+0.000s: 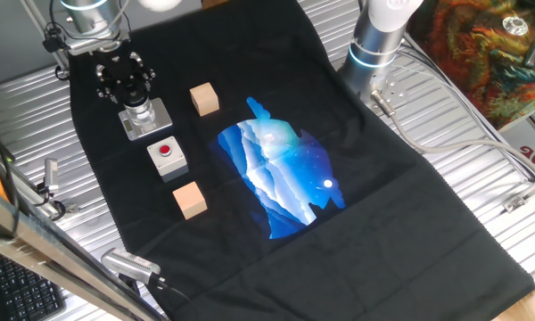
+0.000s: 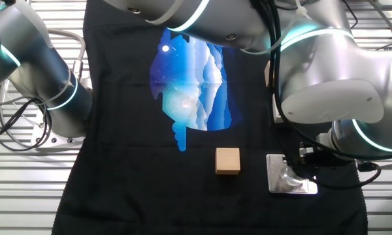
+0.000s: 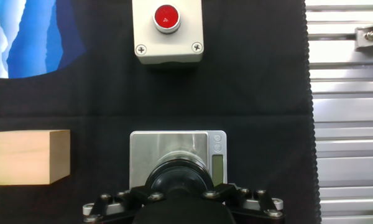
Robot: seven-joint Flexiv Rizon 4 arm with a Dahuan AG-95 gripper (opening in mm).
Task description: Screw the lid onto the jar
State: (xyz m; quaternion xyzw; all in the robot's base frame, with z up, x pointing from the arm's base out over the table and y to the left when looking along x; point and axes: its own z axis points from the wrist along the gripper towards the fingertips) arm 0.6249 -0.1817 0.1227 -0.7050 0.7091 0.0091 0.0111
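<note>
The jar [image 1: 141, 112] stands upright on a silver digital scale at the far left of the black cloth. My gripper [image 3: 177, 190] is directly over it, pointing down. The black round lid [image 3: 177, 175] sits on the jar's mouth between my fingers, which look open around it. Only a pale sliver of the jar [image 3: 169, 157] shows under the lid in the hand view. In the other fixed view the jar [image 2: 289, 176] and scale [image 2: 277, 183] peek out below the arm; the lid is hidden there.
A grey box [image 3: 168, 46] with a red button [image 3: 166, 17] lies just beyond the jar. Wooden cubes stand nearby: one [image 1: 204, 99] to the side, another [image 1: 189, 199] past the box. The cloth's edge and ribbed metal table [image 3: 348, 124] lie to the right.
</note>
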